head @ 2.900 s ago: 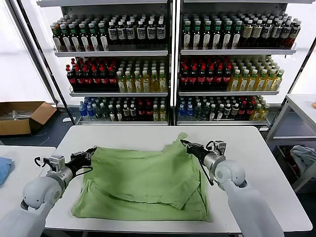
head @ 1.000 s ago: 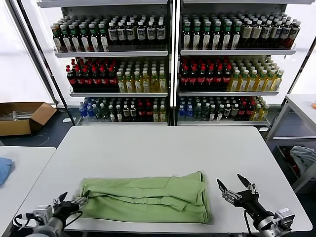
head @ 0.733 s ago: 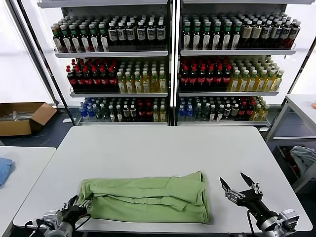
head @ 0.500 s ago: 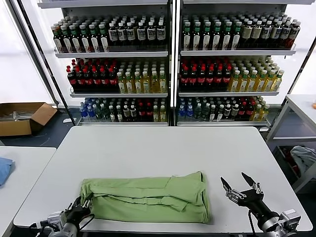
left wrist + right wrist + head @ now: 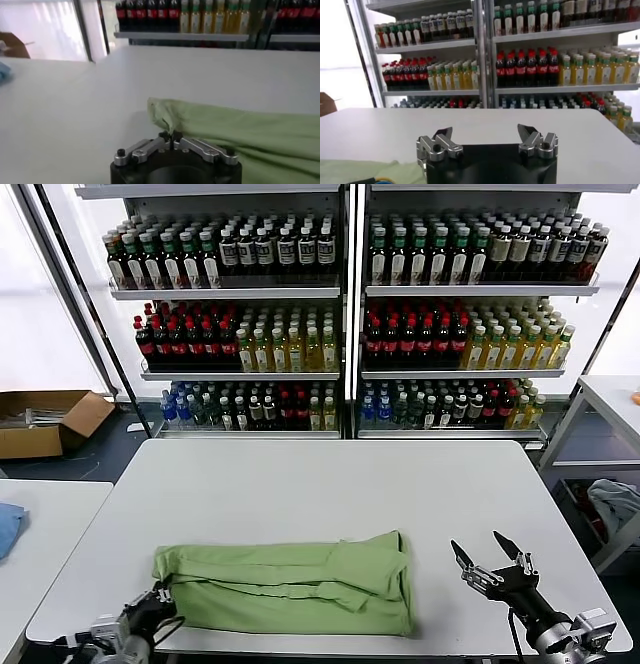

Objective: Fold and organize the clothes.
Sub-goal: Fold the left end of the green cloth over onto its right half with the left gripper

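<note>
The light olive-green polo shirt (image 5: 290, 582) lies folded into a long band near the front edge of the white table (image 5: 320, 484); its collar, buttons and print are hidden. My left gripper (image 5: 160, 597) is at the middle of the band's left end, shut on a pinch of the shirt's edge; the left wrist view shows its fingertips (image 5: 170, 136) closed on the green fabric (image 5: 240, 130). My right gripper (image 5: 492, 556) is open and empty, just right of the shirt near the table's front right. In the right wrist view its jaws (image 5: 486, 134) stand wide apart.
Shelves of bottled drinks (image 5: 350, 314) stand behind the table. A cardboard box (image 5: 45, 419) lies on the floor at the left. A blue cloth (image 5: 8, 526) lies on a side table at the left. A grey-white cloth pile (image 5: 615, 504) sits at the right.
The shirt went from spread out to a folded band near the front. Both grippers came to the front edge. In the last second the left gripper held the band's left end and the band shifted slightly left.
</note>
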Robot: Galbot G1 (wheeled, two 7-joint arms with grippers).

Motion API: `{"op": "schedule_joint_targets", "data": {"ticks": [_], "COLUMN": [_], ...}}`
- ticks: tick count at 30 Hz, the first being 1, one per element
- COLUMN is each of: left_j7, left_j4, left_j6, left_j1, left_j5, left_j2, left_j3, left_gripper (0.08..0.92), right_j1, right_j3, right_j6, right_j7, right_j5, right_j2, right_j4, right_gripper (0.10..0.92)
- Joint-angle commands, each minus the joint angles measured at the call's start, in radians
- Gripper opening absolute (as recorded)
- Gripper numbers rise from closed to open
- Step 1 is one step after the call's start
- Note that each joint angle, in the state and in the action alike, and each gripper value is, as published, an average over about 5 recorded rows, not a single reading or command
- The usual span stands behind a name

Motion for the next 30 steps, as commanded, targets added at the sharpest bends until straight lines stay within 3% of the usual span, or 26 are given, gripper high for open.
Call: {"op": "schedule_joint_targets", "data": {"ticks": [1, 6, 10, 14, 19, 25, 30], "left_j7": [0.119, 0.165, 0.173, 0.176, 0.178, 0.199, 0.240], "left_j4": [0.098, 0.196, 0.141, -0.019, -0.167, -0.160, -0.088], "left_j6": [-0.035, -0.049, -0.043, -0.019, -0.025, -0.059, -0.084], "left_j1": [0.000, -0.022, -0.034, -0.046, -0.069, -0.080, -0.069], "left_j5": [-0.119, -0.144, -0.145, -0.113, 0.000, 0.174, 0.277], "left_j2": [0.210, 0.337, 0.357, 0.290, 0.188, 0.089, 0.026], "left_j3": [-0.448, -0.537, -0.514, -0.385, -0.103, 0.166, 0.278], "left_gripper": [0.089, 0.089, 0.089, 0.089, 0.089, 0.089, 0.089], "right_j1": [-0.007, 0.004, 0.003, -0.007, -0.017, -0.027, -0.026], "right_j3": [0.017, 0.001, -0.003, -0.004, -0.002, 0.006, 0.008], "right_j6": [0.006, 0.005, 0.005, 0.006, 0.007, 0.008, 0.008], "right_j7": [-0.002, 0.001, 0.002, 0.002, 0.003, 0.002, 0.003], "right_j5": [0.017, 0.018, 0.017, 0.013, 0.010, 0.009, 0.009], "right_j2": [-0.002, -0.004, -0.002, 0.005, 0.010, 0.015, 0.017], "right_j4": [-0.002, 0.004, 0.013, 0.017, 0.023, 0.025, 0.022], "right_gripper": [0.823, 0.823, 0.823, 0.823, 0.823, 0.823, 0.823]}}
